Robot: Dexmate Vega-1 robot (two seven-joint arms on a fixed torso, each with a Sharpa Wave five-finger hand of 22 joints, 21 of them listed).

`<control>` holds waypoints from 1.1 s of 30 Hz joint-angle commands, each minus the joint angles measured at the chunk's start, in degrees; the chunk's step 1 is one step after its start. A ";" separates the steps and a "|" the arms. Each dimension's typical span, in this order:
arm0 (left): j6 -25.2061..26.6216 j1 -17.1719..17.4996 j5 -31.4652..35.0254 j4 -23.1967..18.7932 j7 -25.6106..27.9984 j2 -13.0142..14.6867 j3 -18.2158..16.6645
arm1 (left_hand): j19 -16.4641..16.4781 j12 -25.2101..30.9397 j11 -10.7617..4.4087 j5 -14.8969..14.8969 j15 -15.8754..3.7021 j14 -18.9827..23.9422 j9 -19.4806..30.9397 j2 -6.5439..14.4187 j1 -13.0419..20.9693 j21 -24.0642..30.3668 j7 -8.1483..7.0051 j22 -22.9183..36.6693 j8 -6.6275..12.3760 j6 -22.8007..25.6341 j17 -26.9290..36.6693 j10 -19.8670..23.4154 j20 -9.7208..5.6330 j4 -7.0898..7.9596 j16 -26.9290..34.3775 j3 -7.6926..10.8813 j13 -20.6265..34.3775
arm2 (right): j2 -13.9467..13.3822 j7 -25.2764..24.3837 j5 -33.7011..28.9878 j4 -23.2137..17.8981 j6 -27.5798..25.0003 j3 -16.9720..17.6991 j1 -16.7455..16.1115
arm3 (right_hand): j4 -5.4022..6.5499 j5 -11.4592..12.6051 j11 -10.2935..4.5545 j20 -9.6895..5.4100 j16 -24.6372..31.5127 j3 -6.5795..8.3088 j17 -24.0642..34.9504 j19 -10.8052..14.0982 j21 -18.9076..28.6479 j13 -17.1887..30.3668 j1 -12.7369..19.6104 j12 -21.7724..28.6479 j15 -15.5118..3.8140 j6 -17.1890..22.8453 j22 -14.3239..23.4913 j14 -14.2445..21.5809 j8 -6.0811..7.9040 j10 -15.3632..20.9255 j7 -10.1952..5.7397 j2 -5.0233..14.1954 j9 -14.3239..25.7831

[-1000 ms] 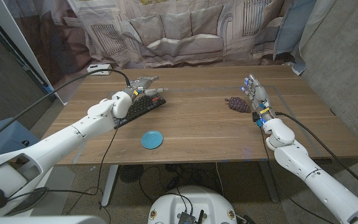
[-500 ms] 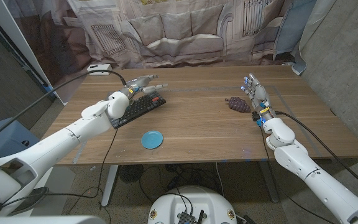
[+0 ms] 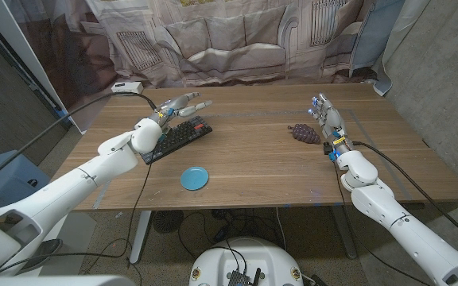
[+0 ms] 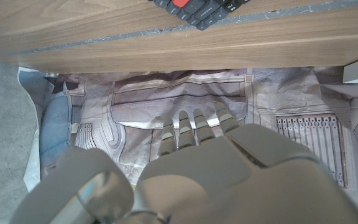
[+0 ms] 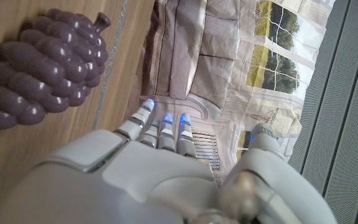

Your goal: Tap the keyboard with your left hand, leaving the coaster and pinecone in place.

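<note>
Keyboard [image 3: 179, 136], black with a few red keys, lies at an angle in the left half of the head view, on the wooden bench [image 3: 261, 171]. Its far edge also shows in the left wrist view [image 4: 201, 9], along the frame's top. The left hand [image 3: 183, 105] hangs just above and beyond the keyboard's upper end, left of centre in the upper part of the head view, its fingers spread and reaching toward the frame's right, holding nothing. From this angle it looks lifted off the keys rather than touching them. In the left wrist view the same hand [image 4: 191, 162] takes up the lower part of the frame, fingers extended side by side.

Below the keyboard, toward the lower middle of the head view, sits a round blue coaster [image 3: 195, 178], apart from it. The dark purple pinecone [image 3: 303, 133] rests right of centre, well apart from both; it appears large at the upper left of the right wrist view [image 5: 42, 65].

The right hand [image 3: 329, 125] stands on its edge just right of the pinecone, fingers straight and close together, holding nothing; it does not touch the pinecone. A small white box [image 3: 127, 86] sits at the bench's upper left corner.
</note>
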 commanded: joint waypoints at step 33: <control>-25.52 5.98 -29.93 9.36 -5.85 -6.79 -8.62 | 1.19 0.76 1.01 -0.26 0.05 1.67 0.03 0.61 1.59 0.11 1.18 0.21 0.38 3.61 0.17 2.37 -0.29 -0.20 0.28 -0.55 0.10 | -1.84 3.74 0.18 0.34 0.67 -0.35 0.83 | -0.11 0.27 0.22 0.17 0.12 -0.42 0.18 1.63 0.35 0.18 0.10 0.02 0.06 0.25 0.09 1.03 0.05 0.91 -0.09 -0.03 0.32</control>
